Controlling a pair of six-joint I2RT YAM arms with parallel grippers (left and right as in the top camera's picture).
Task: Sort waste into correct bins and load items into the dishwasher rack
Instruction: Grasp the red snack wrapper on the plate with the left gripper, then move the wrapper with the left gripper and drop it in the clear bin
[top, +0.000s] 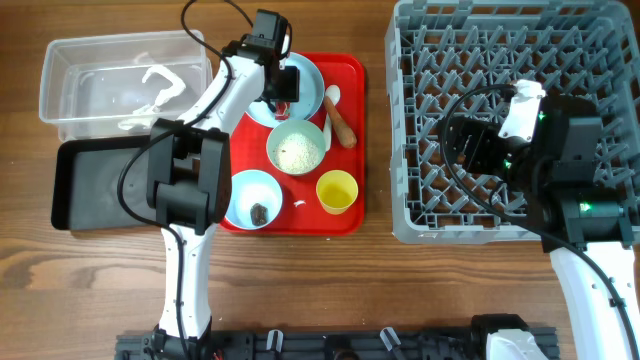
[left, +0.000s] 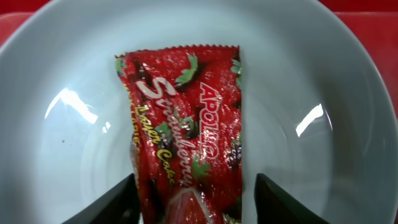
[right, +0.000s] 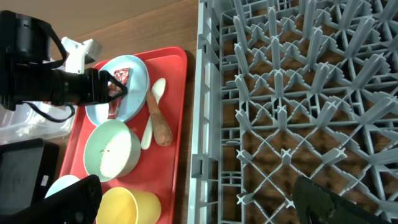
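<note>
A red-and-white strawberry wrapper (left: 180, 124) lies in the pale blue plate (left: 62, 124) on the red tray. My left gripper (left: 194, 186) is down over the plate (top: 308, 72) and straddles the wrapper's near end. Its left finger touches the wrapper, while a gap shows at the right finger, so the jaws are not clamped. My right gripper (right: 196, 202) stands wide open with nothing in it, above the front left part of the grey dishwasher rack (top: 500, 40). The clear tub (top: 120, 80) and the black tray (top: 95, 185) sit at the far left.
The red tray (top: 345, 215) also holds a green bowl of rice (top: 297, 148), a blue bowl with a brown scrap (top: 252, 195), a yellow cup (top: 337, 191), a white spoon (top: 331, 100), a carrot-like stick (top: 342, 125) and a white scrap (top: 300, 204).
</note>
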